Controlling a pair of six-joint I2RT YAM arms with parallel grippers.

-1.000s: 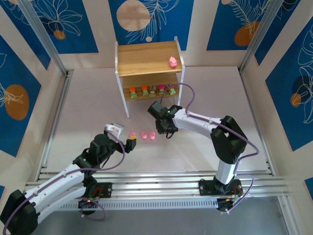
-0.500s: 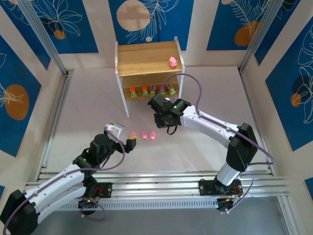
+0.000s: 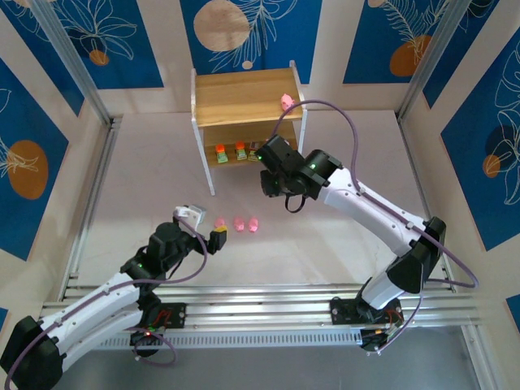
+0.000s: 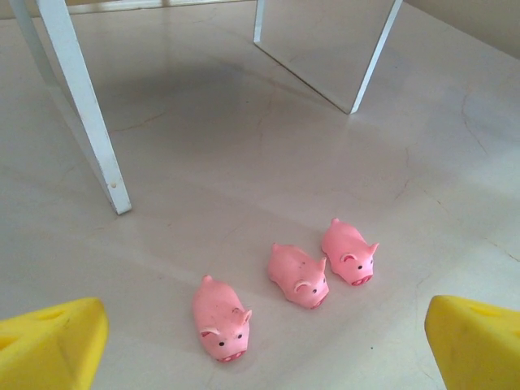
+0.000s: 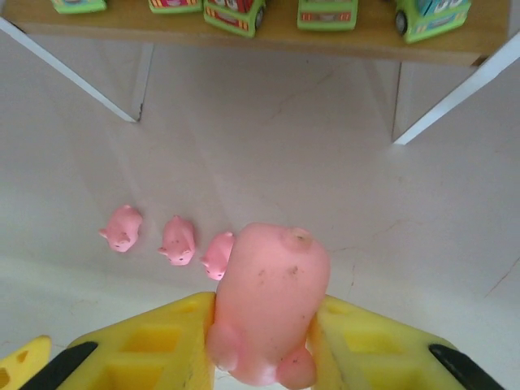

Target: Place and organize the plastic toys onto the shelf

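**Quick rundown of materials and finishes**

Close up, the pink pig (image 5: pixel 268 301) is smooth plastic with a soft sheen and some dark scuffs. The bench (image 4: pixel 244 146) is pale, smooth and faintly glossy, with hairline cracks. Shelf (image 3: pixel 244 97) boards are matt light wood, its legs (image 4: pixel 81 106) smooth white. The green toy vehicles (image 5: pixel 234 15) look like shiny plastic, and the right pincer (image 5: pixel 265 329) has matt yellow plastic fingers (image 5: pixel 366 345).

Right wrist view: the top edge crops the green toys (image 5: pixel 236 15) on the shelf (image 5: pixel 268 39); the bottom edge crops the jaws. Top view: the right arm (image 3: pixel 366 203) covers the pig (image 5: pixel 272 301) in its jaws and the lower board's right-hand toys.
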